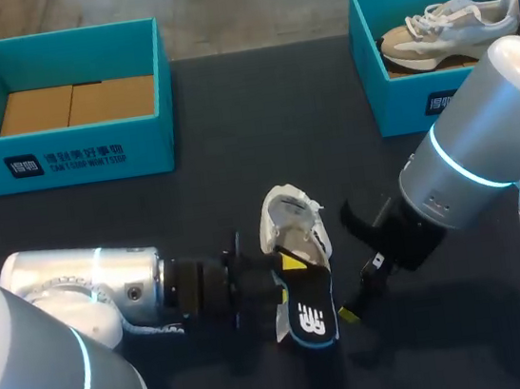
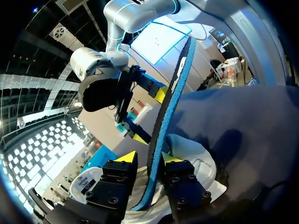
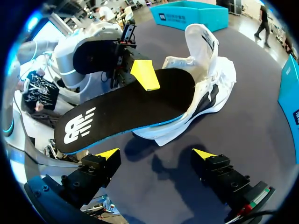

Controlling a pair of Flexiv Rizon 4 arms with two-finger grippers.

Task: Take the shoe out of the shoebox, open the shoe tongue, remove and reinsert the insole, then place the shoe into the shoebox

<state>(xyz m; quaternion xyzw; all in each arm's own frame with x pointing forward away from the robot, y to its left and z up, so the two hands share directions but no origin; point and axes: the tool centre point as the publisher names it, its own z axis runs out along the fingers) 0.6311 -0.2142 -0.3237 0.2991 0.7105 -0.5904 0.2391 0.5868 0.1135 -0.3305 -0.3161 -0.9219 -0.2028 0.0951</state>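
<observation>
Left jaws pinch the light, bendy-looking insole [image 1: 313,317] mid-length, half out of the shoe [image 1: 286,212]. Right jaws gape beside the shoe.

Before me spreads a wide, dark charcoal, matte desk [image 1: 231,121], evenly lit, its far edge running straight across, soft shadows on it.

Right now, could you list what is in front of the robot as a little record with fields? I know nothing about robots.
Shoe: white, out on the table
Insole: black, one end in the shoe, the rest sticking out
Left end effector: shut on the insole
Right end effector: open, beside the shoe, holding nothing
Left box: brown cardboard inside
Right box: holds a second shoe
</observation>
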